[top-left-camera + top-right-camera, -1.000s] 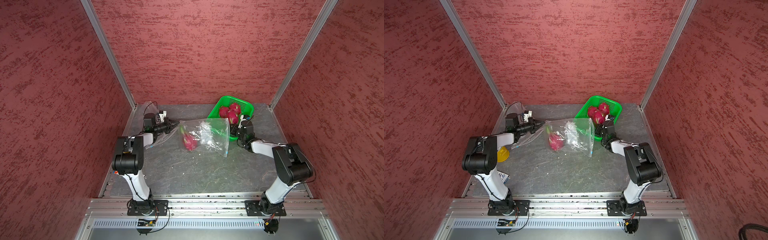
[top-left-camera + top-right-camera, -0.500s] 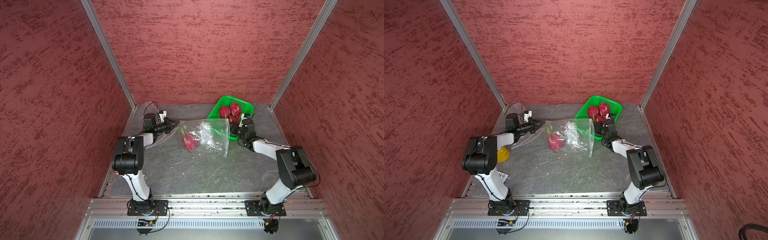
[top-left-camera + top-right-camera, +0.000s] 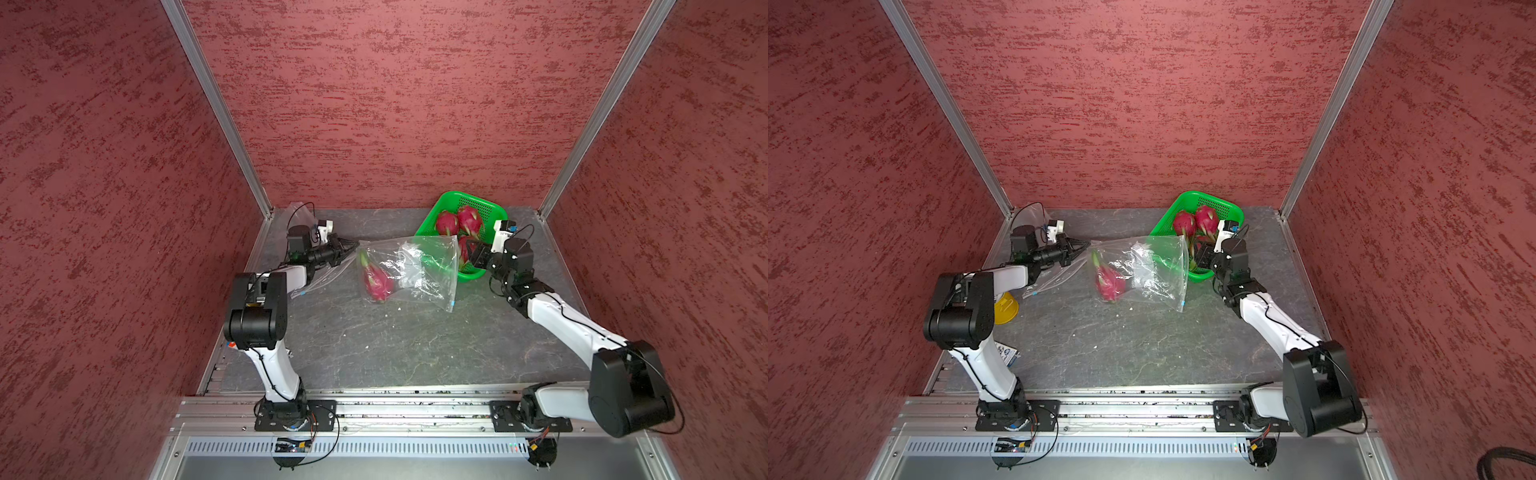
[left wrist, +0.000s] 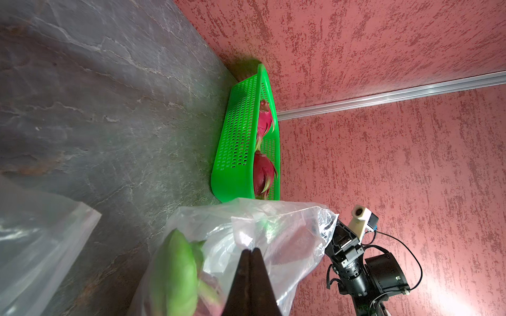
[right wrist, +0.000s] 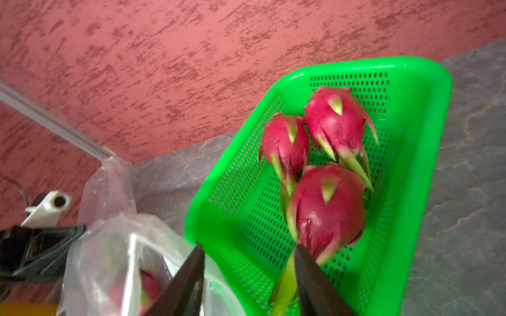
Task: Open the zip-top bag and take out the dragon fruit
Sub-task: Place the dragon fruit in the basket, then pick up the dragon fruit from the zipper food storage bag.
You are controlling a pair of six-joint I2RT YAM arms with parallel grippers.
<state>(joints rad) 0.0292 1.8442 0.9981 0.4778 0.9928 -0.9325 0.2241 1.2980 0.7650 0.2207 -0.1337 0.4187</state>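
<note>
**Q:** Clear plastic first. Where is the zip-top bag?

**A:** It is on the grey tabletop, mid-field. One end is just beside the green basket; I cannot tell whether they touch. The upper edge is lifted off the surface and the film looks crumpled.

**Q:** What is inside it?

**A:** One dragon fruit, at the end toward the left arm. It lies on its side, magenta skin showing, green tip toward the back wall.

**Q:** And the other fruit?

**A:** Three are in the basket, packed together. There is a near fruit, and two far fruits sit behind it.

**Q:** How are the left jaws?

**A:** They are pressed fully together on the bag's raised corner. The film runs taut from their tip toward the fruit.

**Q:** And the right jaws?

**A:** They are parted, with nothing between them. They hang over the basket's near rim, next to the bag's far end. The near fruit lies beyond the fingertips, clear of both fingers.

**Q:** Is the seal parted?

**A:** I cannot tell.

**Q:** Anything else on the surface?

**A:** A second clear bag lies flat under the left arm. A yellow object is partly hidden behind that arm's elbow.
</note>
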